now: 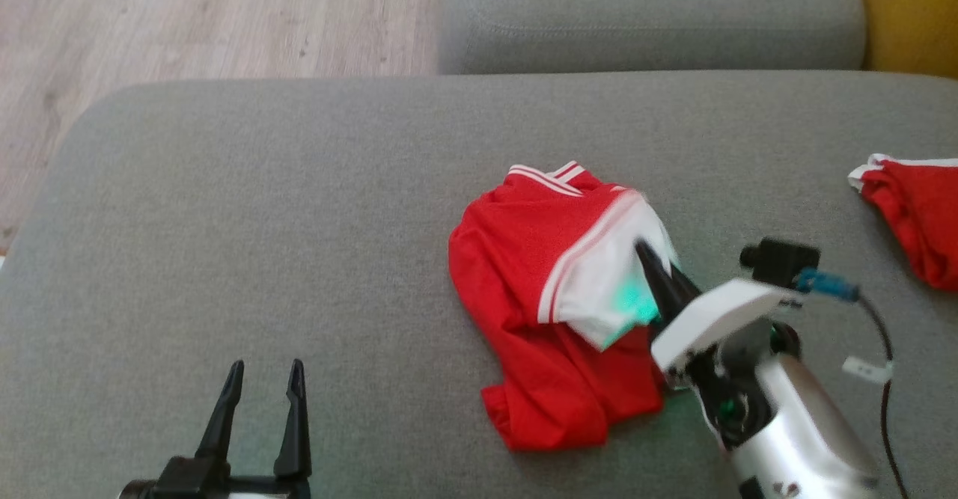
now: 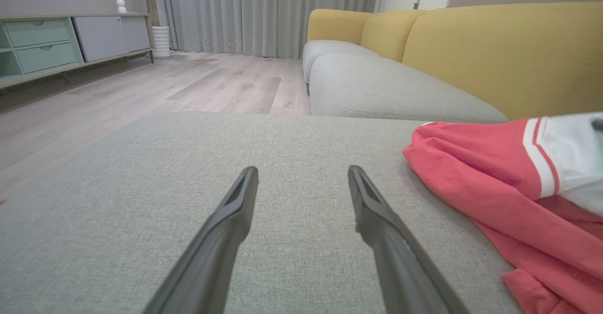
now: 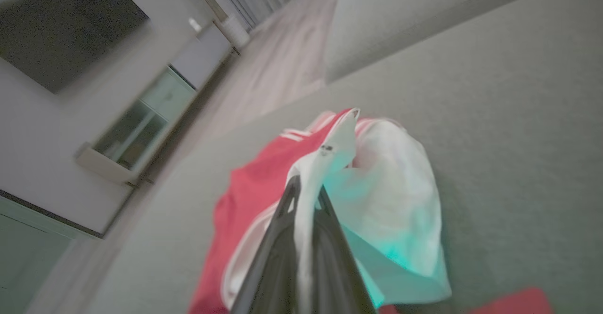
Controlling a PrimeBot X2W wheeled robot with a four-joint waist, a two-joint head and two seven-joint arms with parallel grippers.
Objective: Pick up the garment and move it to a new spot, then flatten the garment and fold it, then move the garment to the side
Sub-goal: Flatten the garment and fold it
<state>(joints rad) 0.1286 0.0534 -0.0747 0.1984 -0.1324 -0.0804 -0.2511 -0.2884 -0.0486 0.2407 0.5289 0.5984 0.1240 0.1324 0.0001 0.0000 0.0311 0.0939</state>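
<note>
- Pinching a white fold of the crumpled red-and-white jersey garment [image 1: 524, 282], the right gripper [image 1: 650, 258] is clamped on the cloth, likely to lift it to a new spot.
- The left gripper [image 1: 263, 383] hangs wide open and empty, well apart, probably reserved for flattening.
- The garment lies mid-seat on a grey woven sofa cushion [image 1: 224, 222]; another red cloth [image 1: 917, 222] sits near its right edge, pale wooden floor [image 1: 187, 20] beyond.

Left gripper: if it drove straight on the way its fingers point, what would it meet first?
The way looks free: the left gripper, open, points over bare grey cushion toward the wood floor. The red garment lies off to its right. If tilted down, cushion first; depth unclear.
</note>
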